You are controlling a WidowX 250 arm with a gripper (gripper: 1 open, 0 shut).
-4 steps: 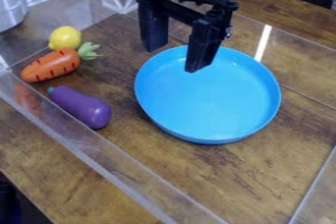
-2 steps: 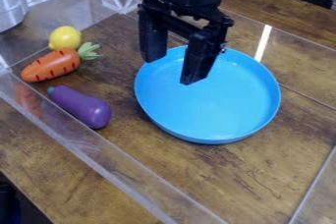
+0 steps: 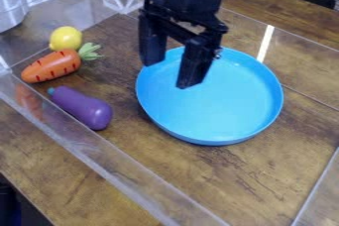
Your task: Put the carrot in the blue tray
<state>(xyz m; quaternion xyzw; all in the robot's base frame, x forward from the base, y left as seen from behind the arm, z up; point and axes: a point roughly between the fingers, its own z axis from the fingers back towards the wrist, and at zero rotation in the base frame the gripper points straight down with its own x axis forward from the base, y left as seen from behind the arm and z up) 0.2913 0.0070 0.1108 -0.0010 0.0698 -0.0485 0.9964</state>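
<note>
The blue tray point(image 3: 212, 96) sits on the dark wooden surface point(image 3: 79, 180), right of centre, and nothing lies in it; its shallow raised rim runs unbroken around the near side, while the far left part of the rim is hidden behind the arm.

The carrot point(image 3: 54, 64) lies on the surface well to the left of the tray, pointed end toward the left edge of the view and green top toward the tray. A yellow lemon point(image 3: 65, 38) rests just behind it, close to the leafy end; whether the two touch is hard to tell from this angle. A purple eggplant point(image 3: 81, 107) lies in front of the carrot, apart from it, slanting down to the right. A clear plastic wall point(image 3: 119, 170) crosses the foreground in front of these three.

The black gripper point(image 3: 175, 59) hangs from above with its jaws pointing straight down over the far left edge of the tray. The jaws stand wide apart with nothing between them. One finger point(image 3: 196, 63) shows against the tray's blue floor, the other against the wood just outside the rim.
</note>
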